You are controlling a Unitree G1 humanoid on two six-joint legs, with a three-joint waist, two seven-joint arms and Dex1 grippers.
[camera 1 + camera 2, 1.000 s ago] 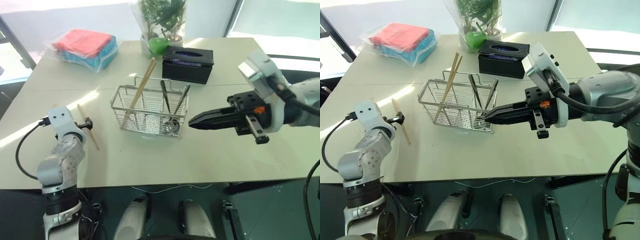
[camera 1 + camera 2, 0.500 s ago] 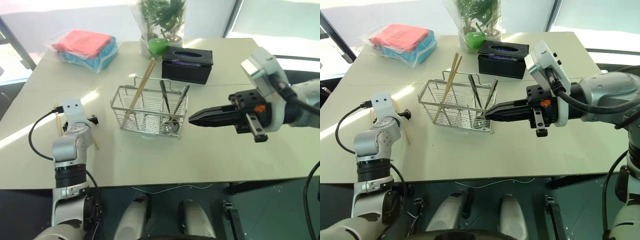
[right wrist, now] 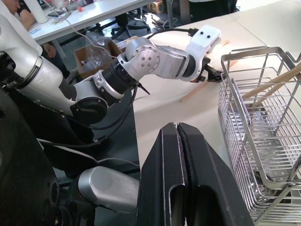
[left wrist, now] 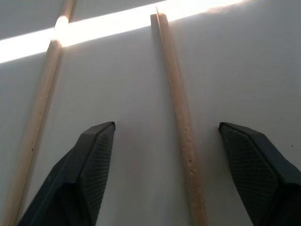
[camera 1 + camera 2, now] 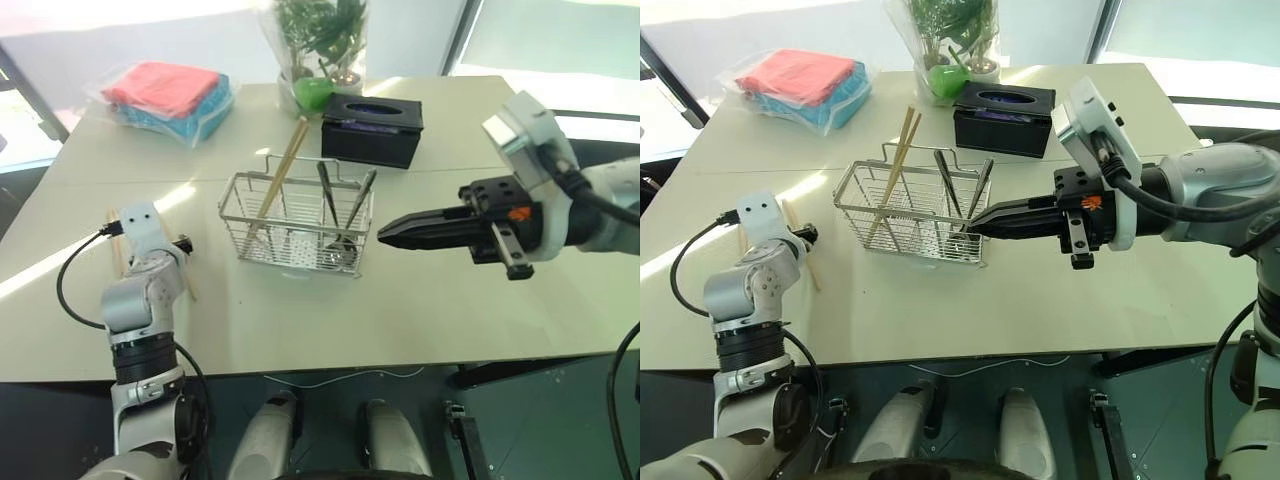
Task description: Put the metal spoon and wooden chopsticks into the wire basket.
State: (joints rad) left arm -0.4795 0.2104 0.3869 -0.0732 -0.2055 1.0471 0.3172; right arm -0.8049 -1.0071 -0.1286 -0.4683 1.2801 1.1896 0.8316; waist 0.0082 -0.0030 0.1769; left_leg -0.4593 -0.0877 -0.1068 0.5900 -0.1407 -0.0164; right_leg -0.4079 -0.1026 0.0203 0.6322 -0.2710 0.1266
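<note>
Left of the wire basket [image 5: 296,222], the spread left gripper [image 4: 165,165] straddles a bench-lying chopstick [image 4: 181,127] running lengthwise between its fingers; the right gripper [image 5: 385,236] is clenched empty.

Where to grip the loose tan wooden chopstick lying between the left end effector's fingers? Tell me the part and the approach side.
Grip the thin tan wooden chopstick on its straight mid-shaft, coming down from above. It lies flat on the pale table, already between the open left end effector fingers, which straddle it crosswise, so closing there should pinch it.
</note>
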